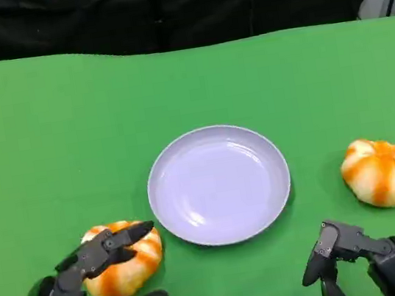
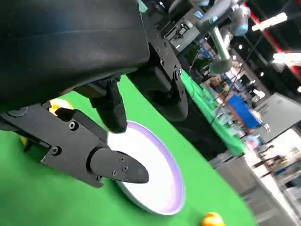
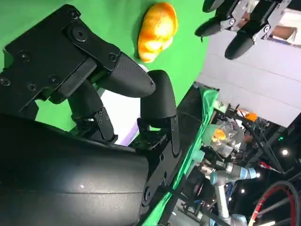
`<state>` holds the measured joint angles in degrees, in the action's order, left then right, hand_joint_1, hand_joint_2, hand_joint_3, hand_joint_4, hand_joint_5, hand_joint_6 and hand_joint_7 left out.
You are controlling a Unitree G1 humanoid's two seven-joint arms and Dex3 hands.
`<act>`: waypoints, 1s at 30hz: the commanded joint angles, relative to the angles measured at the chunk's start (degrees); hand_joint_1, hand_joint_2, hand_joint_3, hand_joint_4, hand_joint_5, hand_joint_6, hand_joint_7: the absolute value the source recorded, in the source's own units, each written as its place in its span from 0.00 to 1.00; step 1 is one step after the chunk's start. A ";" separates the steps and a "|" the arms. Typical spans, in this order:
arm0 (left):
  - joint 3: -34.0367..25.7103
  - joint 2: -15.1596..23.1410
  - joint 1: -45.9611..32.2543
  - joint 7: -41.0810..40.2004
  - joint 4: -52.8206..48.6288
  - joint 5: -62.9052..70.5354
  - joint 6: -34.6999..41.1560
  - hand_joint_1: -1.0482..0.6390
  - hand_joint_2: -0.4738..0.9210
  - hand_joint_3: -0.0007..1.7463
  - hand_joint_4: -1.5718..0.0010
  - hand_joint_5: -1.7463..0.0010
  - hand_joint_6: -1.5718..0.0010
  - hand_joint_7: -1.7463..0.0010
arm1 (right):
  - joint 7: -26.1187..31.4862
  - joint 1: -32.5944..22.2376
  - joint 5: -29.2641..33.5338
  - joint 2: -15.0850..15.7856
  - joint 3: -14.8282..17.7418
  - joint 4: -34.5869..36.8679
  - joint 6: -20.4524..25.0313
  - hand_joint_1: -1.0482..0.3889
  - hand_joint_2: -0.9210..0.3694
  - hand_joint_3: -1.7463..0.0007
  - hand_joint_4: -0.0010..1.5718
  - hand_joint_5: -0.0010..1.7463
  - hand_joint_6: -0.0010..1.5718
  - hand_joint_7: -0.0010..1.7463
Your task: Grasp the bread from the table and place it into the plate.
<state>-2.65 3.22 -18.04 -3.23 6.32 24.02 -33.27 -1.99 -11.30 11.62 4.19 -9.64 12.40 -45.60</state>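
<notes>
Right now my left hand (image 1: 102, 281) hovers above the bread (image 1: 124, 268) at the lower left of the frame, fingers part-open and not yet around it, so I judge the grasp is the step in hand. Next I must close, lift and carry right to the empty plate (image 1: 219, 184) at centre. Nothing blocks that path. My right hand (image 1: 346, 248) idles, closed, below a second bread (image 1: 384, 170) at right.

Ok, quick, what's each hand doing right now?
Left hand: fingers above the left orange-striped round bread roll; not yet gripping it.
Right hand: closed, holding nothing.
</notes>
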 commanded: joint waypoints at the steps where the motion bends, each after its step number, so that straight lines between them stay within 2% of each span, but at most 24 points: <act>1: -0.31 1.98 -1.16 -1.00 6.27 8.48 7.34 0.36 0.93 0.02 0.71 0.61 0.63 0.93 | 0.36 -0.07 -0.27 -0.10 0.04 -0.19 0.42 0.45 0.39 0.17 0.46 1.00 0.41 0.90; 4: 0.56 2.79 -1.66 -0.19 9.45 12.63 11.74 0.35 0.93 0.01 0.73 0.63 0.64 0.95 | 0.42 -0.02 -0.08 -0.10 0.04 -0.27 0.53 0.45 0.40 0.17 0.46 1.00 0.41 0.90; 7: 2.00 4.31 -1.58 1.33 12.55 18.63 16.60 0.34 0.94 0.00 0.73 0.71 0.67 0.98 | 0.37 0.09 -0.19 -0.10 0.01 -0.23 0.58 0.45 0.40 0.16 0.46 1.00 0.41 0.90; 15: 7.05 8.53 1.69 4.38 14.48 32.40 26.28 0.33 0.93 0.00 0.77 0.77 0.73 1.00 | 0.27 0.08 -0.45 -0.34 -0.16 -0.27 0.67 0.45 0.41 0.15 0.46 1.00 0.42 0.90; 22: 12.07 10.84 6.56 8.06 11.85 41.63 33.78 0.27 0.94 0.00 0.75 0.82 0.75 1.00 | 0.30 -0.03 -0.30 -0.46 -0.17 -0.54 0.93 0.45 0.41 0.16 0.47 1.00 0.42 0.90; 30: 16.92 12.08 11.87 8.70 5.20 46.10 39.22 0.24 0.95 0.01 0.73 0.85 0.75 1.00 | 0.23 0.02 -0.37 -0.36 -0.14 -0.29 0.73 0.45 0.41 0.15 0.47 1.00 0.41 0.90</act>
<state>13.27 13.78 -7.65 4.69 13.56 68.75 4.36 -1.92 -11.18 11.66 3.57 -9.86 12.35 -45.07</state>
